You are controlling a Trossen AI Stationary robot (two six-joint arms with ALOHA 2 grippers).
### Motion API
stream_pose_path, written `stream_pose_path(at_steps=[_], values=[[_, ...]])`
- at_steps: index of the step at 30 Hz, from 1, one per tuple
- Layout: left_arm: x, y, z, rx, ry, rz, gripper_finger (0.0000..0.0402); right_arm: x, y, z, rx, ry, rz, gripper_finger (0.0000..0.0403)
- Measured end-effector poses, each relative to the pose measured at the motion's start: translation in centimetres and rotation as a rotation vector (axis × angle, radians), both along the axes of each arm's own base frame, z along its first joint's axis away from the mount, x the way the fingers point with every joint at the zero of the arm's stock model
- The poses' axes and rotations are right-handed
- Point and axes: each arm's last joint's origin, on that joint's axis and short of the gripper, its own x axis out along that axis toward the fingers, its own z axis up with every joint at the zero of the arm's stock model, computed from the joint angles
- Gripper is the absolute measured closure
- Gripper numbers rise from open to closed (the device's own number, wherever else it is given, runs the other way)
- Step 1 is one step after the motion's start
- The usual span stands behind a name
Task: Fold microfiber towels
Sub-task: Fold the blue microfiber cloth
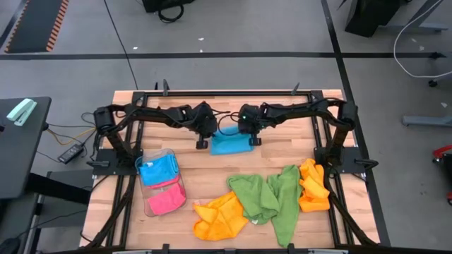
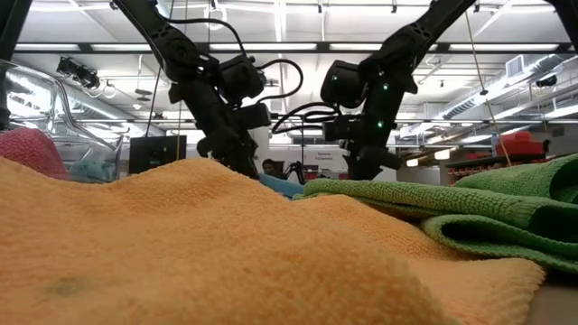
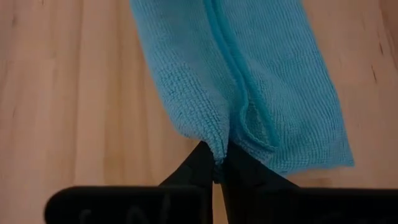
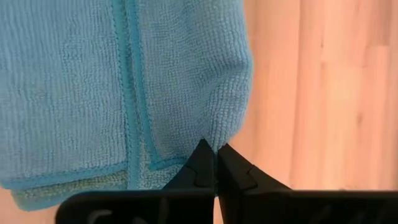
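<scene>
A wooden table [image 1: 212,180] carries everything. On it lie a folded blue towel [image 1: 229,144] near the middle, a clear plastic tray [image 1: 171,156] at the left, and a row along the front: an orange towel [image 1: 220,215], two green towels [image 1: 272,197] and another orange towel [image 1: 313,187].

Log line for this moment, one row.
left gripper shut on sky-blue microfiber towel corner | right gripper shut on opposite corner | towel partly folded, on wooden table

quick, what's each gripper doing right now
left gripper: shut on the blue towel, pinching its edge.
right gripper: shut on the same blue towel's other edge.
</scene>
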Motion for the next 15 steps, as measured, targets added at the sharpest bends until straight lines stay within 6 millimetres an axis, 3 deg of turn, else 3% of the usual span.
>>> stream_pose_path(at_steps=[6,15], values=[[-0.1,0.0,0.4,0.009,-0.004,0.005,0.0361,0.4,1.3,0.1,-0.122,0.044,0.024,0.0398],[0.2,-2.0,0.2,0.049,0.038,-0.124,0.0379,1.0,3.3,0.3,-0.239,0.072,0.048,0.0397]])
